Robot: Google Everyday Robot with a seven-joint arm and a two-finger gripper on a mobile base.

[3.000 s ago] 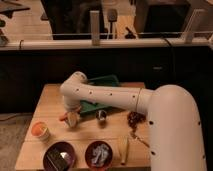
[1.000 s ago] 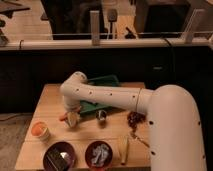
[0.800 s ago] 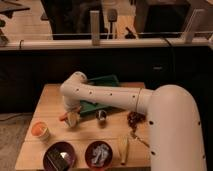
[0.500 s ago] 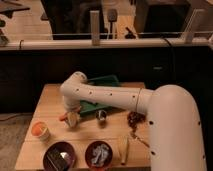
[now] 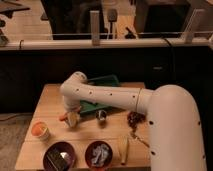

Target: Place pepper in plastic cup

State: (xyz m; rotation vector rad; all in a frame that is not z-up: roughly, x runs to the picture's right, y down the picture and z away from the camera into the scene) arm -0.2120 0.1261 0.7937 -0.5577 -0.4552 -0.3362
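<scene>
The plastic cup [image 5: 40, 131] is a small cream-yellow round cup with orange at its top, standing at the table's left front. A small orange piece, likely the pepper [image 5: 63, 118], shows right at the left side of my gripper [image 5: 71, 119]. The gripper is low over the table, to the right of and a little behind the cup. My white arm [image 5: 110, 97] reaches in from the right across the table. Whether the pepper is held or lies on the table cannot be told.
Two wide dark red bowls [image 5: 60, 157] [image 5: 100, 154] stand at the front edge. A green tray [image 5: 105, 86] lies behind the arm. A small can-like object [image 5: 101, 115], a dark reddish item [image 5: 134, 119] and a yellow long object [image 5: 125, 150] are to the right.
</scene>
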